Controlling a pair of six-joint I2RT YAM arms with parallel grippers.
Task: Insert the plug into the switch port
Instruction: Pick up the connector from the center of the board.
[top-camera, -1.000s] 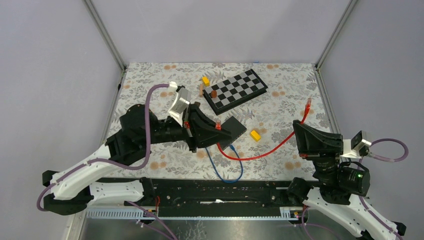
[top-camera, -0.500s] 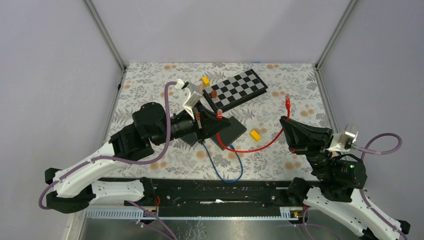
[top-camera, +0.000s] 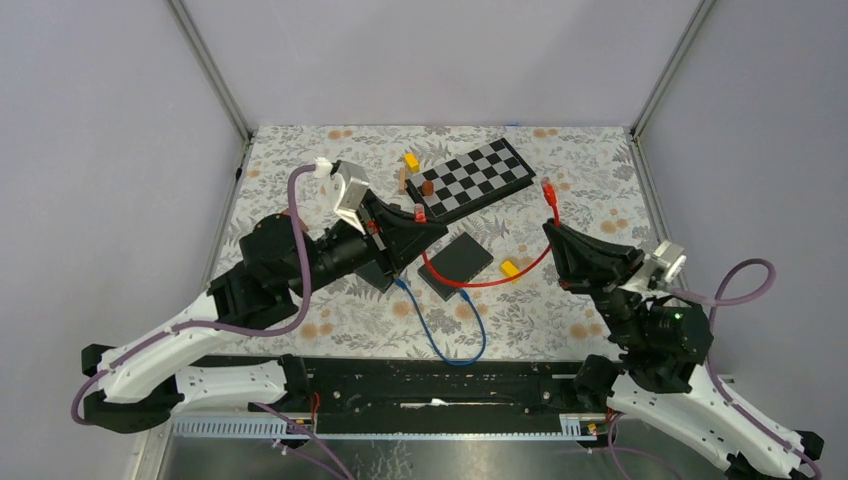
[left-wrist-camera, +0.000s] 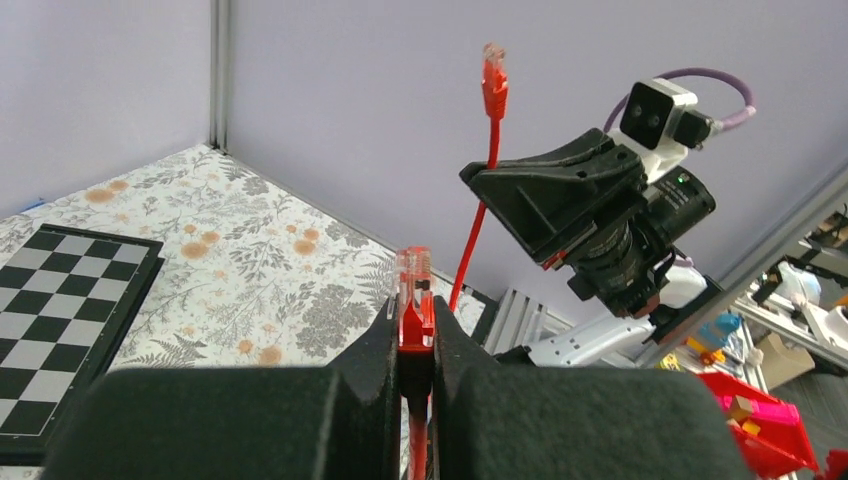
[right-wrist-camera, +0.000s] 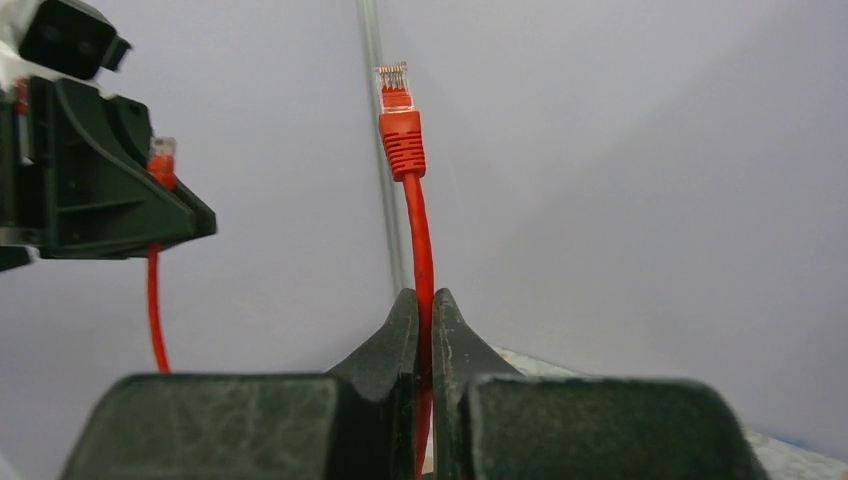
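We record one table (top-camera: 300, 180), covered in a floral-print cloth, with two white-and-black arms bolted at its near edge. One chessboard (top-camera: 470, 180), a flat, rigid rectangle of black and white squares, lies at the far middle.

One switch (top-camera: 458, 262), a flat matte black slab, lies on the cloth between the two grippers, nearer the left one. We cannot make out its ports.

We count two cables. One red cable (top-camera: 480, 286), round and smooth, sags from gripper to gripper past the switch's near edge. One blue cable (top-camera: 484, 340) loops on the cloth between the switch and the arm bases.

The left gripper (left-wrist-camera: 415, 330) is clenched on the left plug (left-wrist-camera: 414, 285). Its pads pinch the red boot, and the clear tip stands just past the fingertips.

The right gripper (right-wrist-camera: 425, 305) is clamped on the red cable itself, with a length of bare cable between the pads and the right plug (right-wrist-camera: 398, 110). This plug has a ribbed red boot and a clear tip. Its long axis follows the cable straight out beyond the fingers, pointing toward the table's far edge in the top view.

Both plugs are held in the air, apart from the switch.

Of the small items, one yellow block (top-camera: 411, 160) sits beside the chessboard's left corner. A second yellow block (top-camera: 510, 268) sits just right of the switch. One brown piece (top-camera: 427, 187) and one tan piece (top-camera: 402, 180) sit at the chessboard's left edge.
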